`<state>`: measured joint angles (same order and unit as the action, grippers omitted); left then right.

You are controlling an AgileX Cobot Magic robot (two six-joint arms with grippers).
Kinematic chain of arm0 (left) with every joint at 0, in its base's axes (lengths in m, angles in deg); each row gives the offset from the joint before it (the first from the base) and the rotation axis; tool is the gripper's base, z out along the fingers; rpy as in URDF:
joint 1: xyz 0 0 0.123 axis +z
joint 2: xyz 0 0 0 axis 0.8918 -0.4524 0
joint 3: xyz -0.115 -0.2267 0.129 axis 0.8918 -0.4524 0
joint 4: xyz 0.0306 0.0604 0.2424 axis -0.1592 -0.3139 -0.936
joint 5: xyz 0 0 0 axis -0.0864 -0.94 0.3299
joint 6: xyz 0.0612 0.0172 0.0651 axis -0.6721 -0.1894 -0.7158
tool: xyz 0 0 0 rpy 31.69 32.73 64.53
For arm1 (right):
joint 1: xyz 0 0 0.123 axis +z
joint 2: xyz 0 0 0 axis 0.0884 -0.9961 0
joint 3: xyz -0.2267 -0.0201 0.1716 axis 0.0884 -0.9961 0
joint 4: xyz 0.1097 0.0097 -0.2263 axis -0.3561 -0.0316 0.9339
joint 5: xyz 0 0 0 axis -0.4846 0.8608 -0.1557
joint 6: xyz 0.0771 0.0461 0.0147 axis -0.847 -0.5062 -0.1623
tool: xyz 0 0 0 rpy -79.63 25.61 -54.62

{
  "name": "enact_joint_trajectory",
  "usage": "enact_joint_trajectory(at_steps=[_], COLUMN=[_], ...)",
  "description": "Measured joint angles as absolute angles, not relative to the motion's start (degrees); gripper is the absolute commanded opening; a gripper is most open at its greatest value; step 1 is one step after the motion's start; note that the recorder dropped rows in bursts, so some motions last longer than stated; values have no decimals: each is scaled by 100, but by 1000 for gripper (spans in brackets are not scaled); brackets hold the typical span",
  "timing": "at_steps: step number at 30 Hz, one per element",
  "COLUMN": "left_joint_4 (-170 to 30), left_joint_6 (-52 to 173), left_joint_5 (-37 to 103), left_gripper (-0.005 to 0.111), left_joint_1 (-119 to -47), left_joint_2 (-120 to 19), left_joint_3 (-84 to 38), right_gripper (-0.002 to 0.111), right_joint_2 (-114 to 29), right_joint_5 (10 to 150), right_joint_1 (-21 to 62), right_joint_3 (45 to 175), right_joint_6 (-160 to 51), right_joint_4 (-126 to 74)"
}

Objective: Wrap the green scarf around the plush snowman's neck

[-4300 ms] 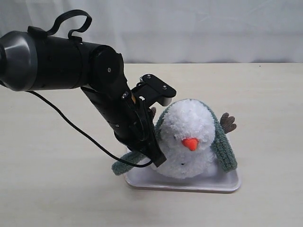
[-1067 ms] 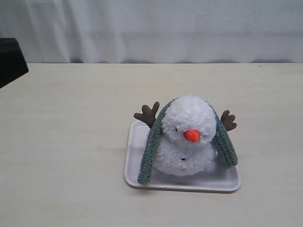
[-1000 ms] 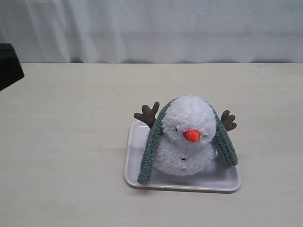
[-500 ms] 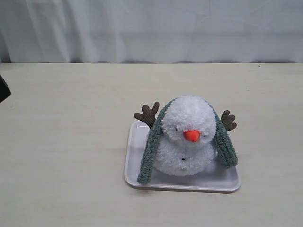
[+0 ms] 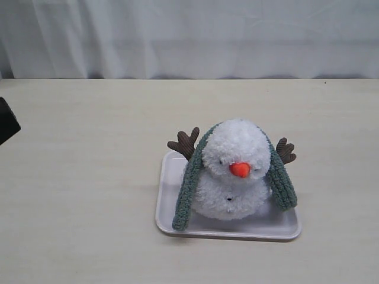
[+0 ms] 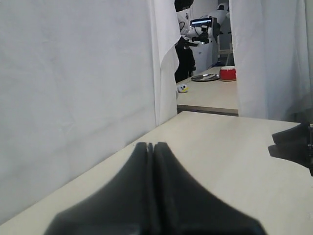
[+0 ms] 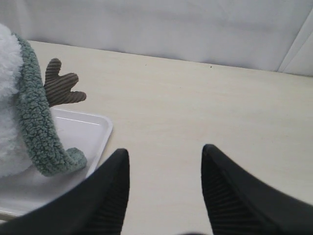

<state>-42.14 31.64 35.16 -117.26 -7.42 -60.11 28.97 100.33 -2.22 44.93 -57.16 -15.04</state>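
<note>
Plush snowman (image 5: 234, 171) sits upright on a white tray (image 5: 169, 213), right of centre on the beige table (image 5: 89, 177), white curtain (image 5: 189, 35) behind at the far edge. Orange nose (image 5: 240, 170) points to the near side. Green scarf (image 5: 188, 189) is draped behind the head and comes down both sides. Its left end hangs along the body to the tray's near-left rim, and its right end (image 5: 281, 186) lies against the body's right side. The two ends hang apart, not crossed in front. Snowman's neck (image 5: 220, 180) shows as a white crease between the two scarf ends. Brown corduroy arms (image 5: 185, 143) stick out far-left and far-right, behind the scarf. A dark bit of the left arm (image 5: 7, 121) shows at the left edge, well apart from the tray. In the left wrist view the left gripper (image 6: 150, 147) has its fingers pressed together with nothing between them, over bare table, facing the curtain. In the right wrist view the right gripper (image 7: 165, 149) is partly open and empty, well above the table and away from the tray, not touching the scarf.
</note>
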Motion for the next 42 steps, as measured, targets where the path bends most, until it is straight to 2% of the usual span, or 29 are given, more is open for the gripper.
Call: enact_joint_trajectory(at_steps=[10, 25, 36, 40, 42], left_joint_4=[-4201, -4190, -4190, -4190, -4190], left_joint_6=[3164, 3164, 3164, 3164, 3164], left_joint_5=[2841, 2590, 2554, 2554, 2554], left_gripper=[0, 0, 0, 0, 0], left_joint_1=[-11726, -11726, -11726, -11726, -11726], left_joint_2=[-742, -742, -742, -742, -742], left_joint_3=[-6011, -6011, -6011, -6011, -6011], right_gripper=[45, 45, 45, 45, 45], right_joint_2=[2897, 2897, 2897, 2897, 2897], right_joint_5=[10033, 9908, 6110, 4621, 4338], right_joint_1=[-222, -222, -222, -222, -222], right_joint_3=[4493, 4493, 4493, 4493, 4493], right_joint_6=[-5716, -5654, -5631, -6810, -7394], right_joint_4=[-1466, -1307, -1205, -1205, -1190])
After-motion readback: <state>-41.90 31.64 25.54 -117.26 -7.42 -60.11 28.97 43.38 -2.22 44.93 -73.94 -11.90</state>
